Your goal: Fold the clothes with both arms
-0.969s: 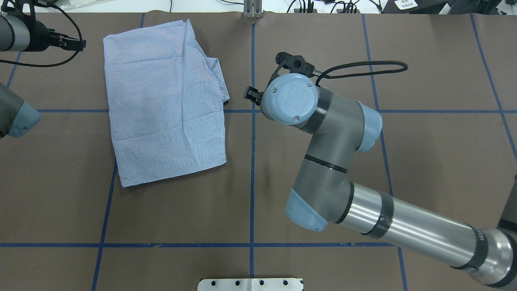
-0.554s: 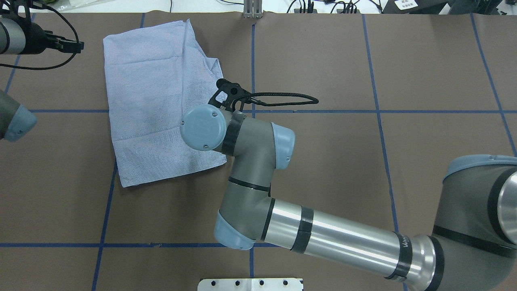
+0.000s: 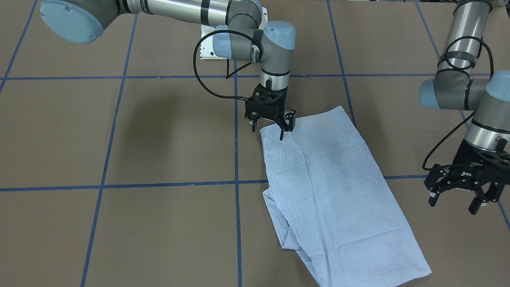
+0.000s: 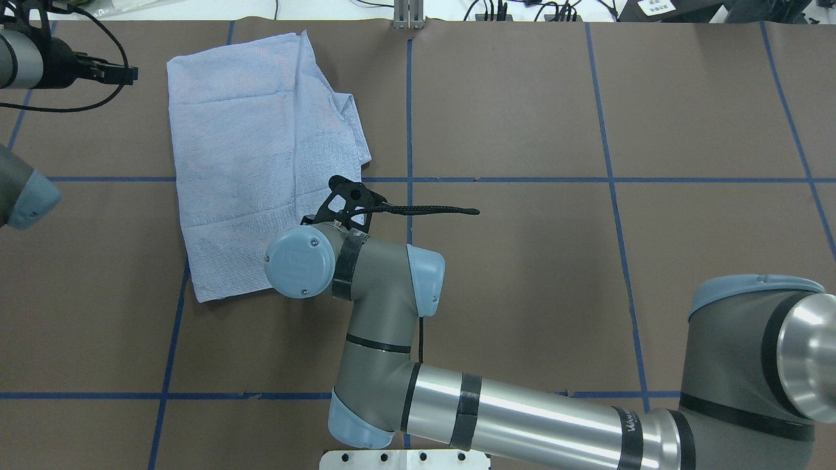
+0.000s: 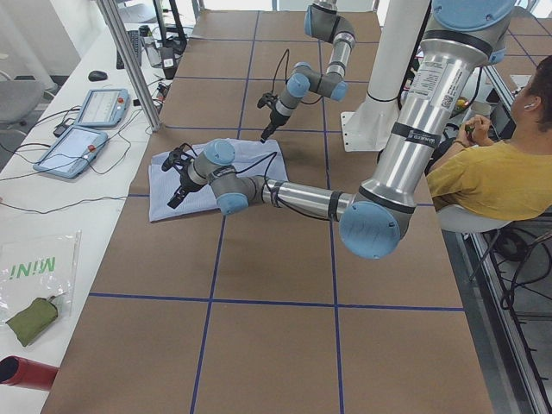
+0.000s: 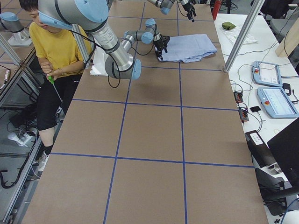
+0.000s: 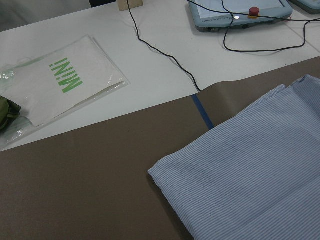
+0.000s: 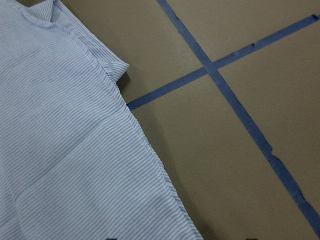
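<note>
The light blue striped shirt lies folded in a flat rectangle on the brown table; it also shows in the overhead view. My right gripper is open and points down at the shirt's corner nearest the robot, one finger over the cloth and one off it. In the overhead view the right wrist hides that gripper. The right wrist view shows the shirt's edge. My left gripper is open and empty, above the table beside the shirt's far end, apart from it. The left wrist view shows that far corner.
Blue tape lines grid the table. A white base plate sits at the robot's edge. Teach pendants and a plastic bag lie beyond the far edge. A person in yellow sits beside the robot.
My right arm has swung left from the table's middle and back toward the robot, ending over the shirt's near right corner. The left gripper and the shirt have barely moved.
</note>
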Available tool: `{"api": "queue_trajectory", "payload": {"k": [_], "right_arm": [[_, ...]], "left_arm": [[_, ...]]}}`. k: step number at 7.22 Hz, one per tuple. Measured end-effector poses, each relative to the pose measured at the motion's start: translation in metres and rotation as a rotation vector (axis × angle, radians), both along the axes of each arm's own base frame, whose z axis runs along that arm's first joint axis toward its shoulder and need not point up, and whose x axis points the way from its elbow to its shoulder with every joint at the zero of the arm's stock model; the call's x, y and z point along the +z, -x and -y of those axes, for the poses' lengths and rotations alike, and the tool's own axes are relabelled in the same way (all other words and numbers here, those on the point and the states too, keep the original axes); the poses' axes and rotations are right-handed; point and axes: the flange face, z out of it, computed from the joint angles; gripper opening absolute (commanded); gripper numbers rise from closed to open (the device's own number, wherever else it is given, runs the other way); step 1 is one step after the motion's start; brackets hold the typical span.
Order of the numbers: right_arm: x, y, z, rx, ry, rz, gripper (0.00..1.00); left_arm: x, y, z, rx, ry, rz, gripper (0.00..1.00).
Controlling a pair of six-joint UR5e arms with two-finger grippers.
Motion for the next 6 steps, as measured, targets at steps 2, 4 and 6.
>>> {"api": "queue_trajectory", "payload": {"k": [2,4,6], "right_arm": [[0.012,0.012,-0.004,0.015,-0.021,-0.005,0.77],[0.019,0.020,-0.009,0.014,-0.029,-0.010,0.75],[0.016,0.024,-0.016,0.008,-0.031,-0.005,0.63]], "left_arm": [[0.000,-0.003,-0.003,0.023,0.018,-0.025,1.00],[0.001,-0.003,-0.003,0.028,0.022,-0.028,1.00],[0.001,-0.003,-0.003,0.029,0.024,-0.028,1.00]]}}
